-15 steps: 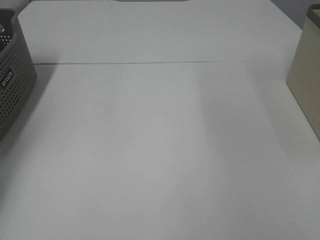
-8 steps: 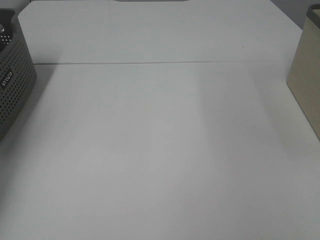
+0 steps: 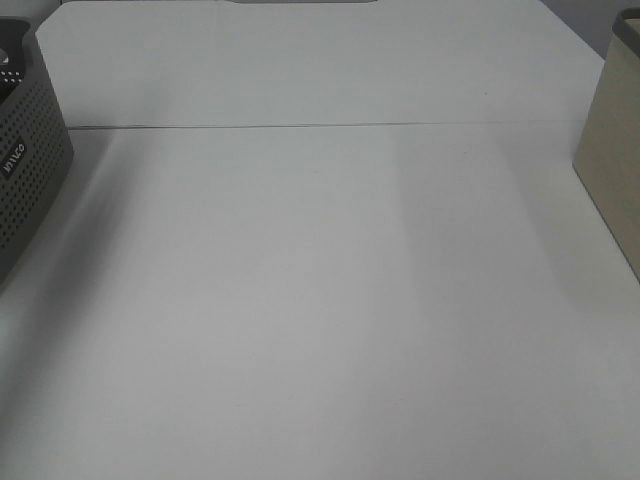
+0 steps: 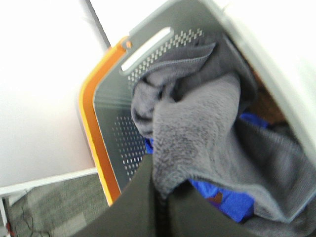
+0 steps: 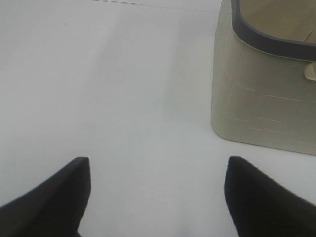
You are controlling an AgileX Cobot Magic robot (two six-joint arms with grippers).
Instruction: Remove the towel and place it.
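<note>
Towel [image 4: 197, 133] lifted above basket [image 3: 25, 170] at nine o'clock, left gripper [image 4: 159, 197] clamped on its fold; right gripper [image 5: 158, 192] spread empty near three

Flat white table top [image 3: 320, 300], thin dark seam line [image 3: 300, 126] crossing it side to side near the far end. Dark grey perforated plastic basket [image 3: 25, 190] at left edge, cut off by frame, small white lettering [image 3: 14, 162] on its wall. Left wrist view: orange rim band [image 4: 94, 133], slot handle [image 4: 146, 49], bright blue cloth [image 4: 222, 197] inside. Beige fabric-look bin with dark grey rim [image 3: 612, 170] at right edge, well apart from basket. Grey carpet floor [image 4: 54, 207] beyond the table.
</note>
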